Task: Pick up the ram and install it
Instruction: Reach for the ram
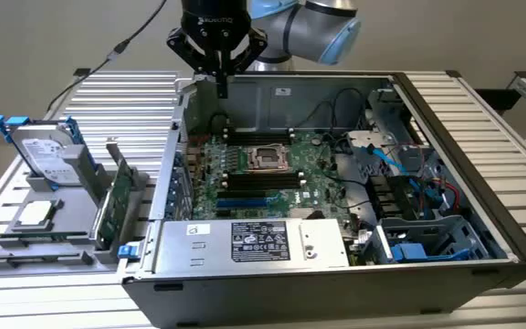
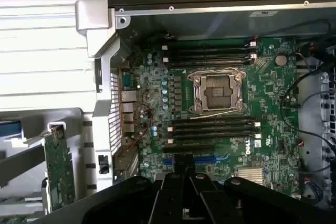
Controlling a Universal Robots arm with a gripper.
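The gripper (image 1: 219, 88) hangs over the far rim of the open computer case (image 1: 336, 295), at the corner toward the exterior view's left, pointing straight down. Its fingers look pressed together with nothing between them, so it carries no part at this moment. From that height the wrist view looks down past the fingertips onto the motherboard (image 2: 157, 103) on the case floor. That probably explains the hover: it gives a clear look at the board with no risk of touching it. The dark memory slots (image 2: 212, 127) run in parallel rows on both sides of the processor socket (image 2: 219, 92) in the middle of the case. All of them appear empty, so the install has not been done. The ram (image 1: 42, 237) is outside the case, off its side wall on the exterior view's left. It lies flat and low in a groove of a grey parts tray (image 1: 25, 264), as a thin green strip whose detail is hard to make out. The tray keeps each part in its own seat so it can be gripped cleanly. A taller green card (image 1: 117, 199) stands on edge nearest the case. A hard drive (image 1: 42, 154) stands upright farther out, and a square silver chip (image 1: 36, 214) lies flat between the drive and the ram. The gripper is well apart from the ram.
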